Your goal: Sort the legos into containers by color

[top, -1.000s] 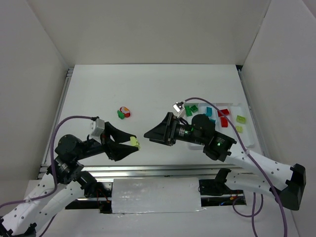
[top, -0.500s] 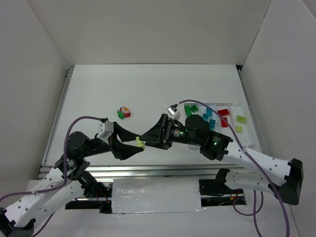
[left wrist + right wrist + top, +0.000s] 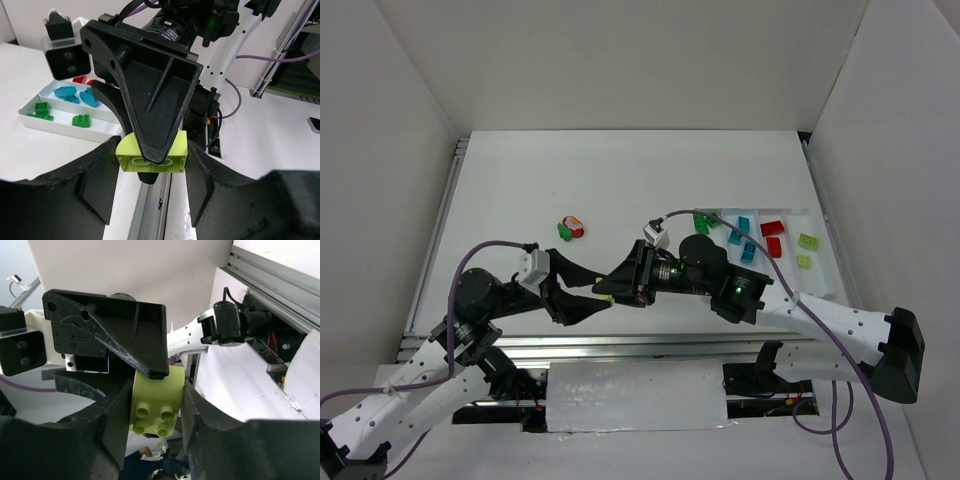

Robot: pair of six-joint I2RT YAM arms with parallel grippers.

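Both your left gripper and right gripper clamp the pale yellow-green studded plastic brick near the white desk's front edge, its studs facing the right wrist.

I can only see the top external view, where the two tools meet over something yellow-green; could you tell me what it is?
Observer: A pale yellow-green lego, gripped on both sides by the left tool, per the left wrist view.
Operator: Is the other arm on it too?
Observer: In the right wrist view the right tool has its fingers close against both sides, with the studs facing the camera; whether they clamp, I cannot tell.
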